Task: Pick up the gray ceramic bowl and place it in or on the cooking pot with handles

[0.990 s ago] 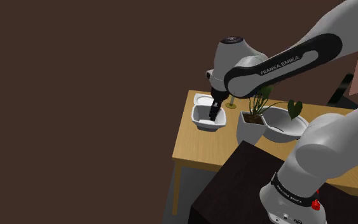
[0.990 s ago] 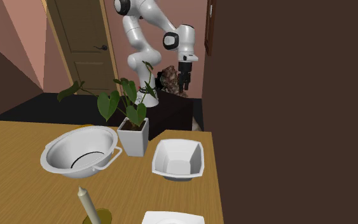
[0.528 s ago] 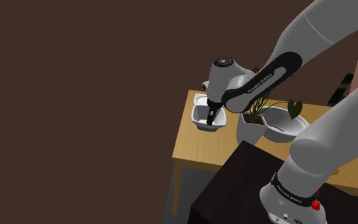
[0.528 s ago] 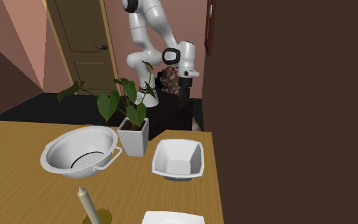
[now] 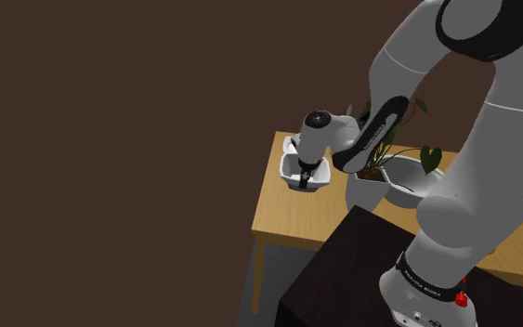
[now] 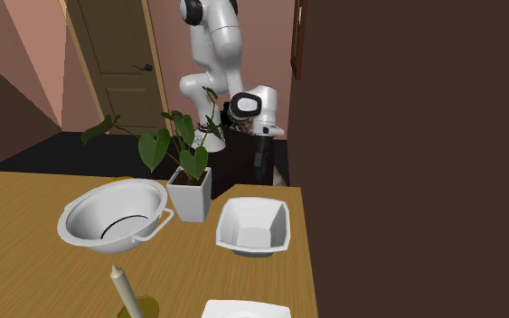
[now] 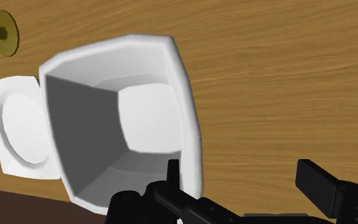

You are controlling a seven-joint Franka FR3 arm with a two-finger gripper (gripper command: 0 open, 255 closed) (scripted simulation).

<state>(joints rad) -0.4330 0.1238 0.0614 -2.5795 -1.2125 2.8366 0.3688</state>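
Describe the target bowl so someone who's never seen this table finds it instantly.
On the wooden table, look beside the white square planter with the leafy plant, on the side away from the round white pot with handles. The white bowl there has flat walls and cut corners, and is far deeper than the flat white square plate next to it.

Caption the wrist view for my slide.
Open gripper straddling one wall of the square white bowl on the wooden table, white plate alongside.

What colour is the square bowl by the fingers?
White, shaded grey inside; the bowl shows best in the wrist view.
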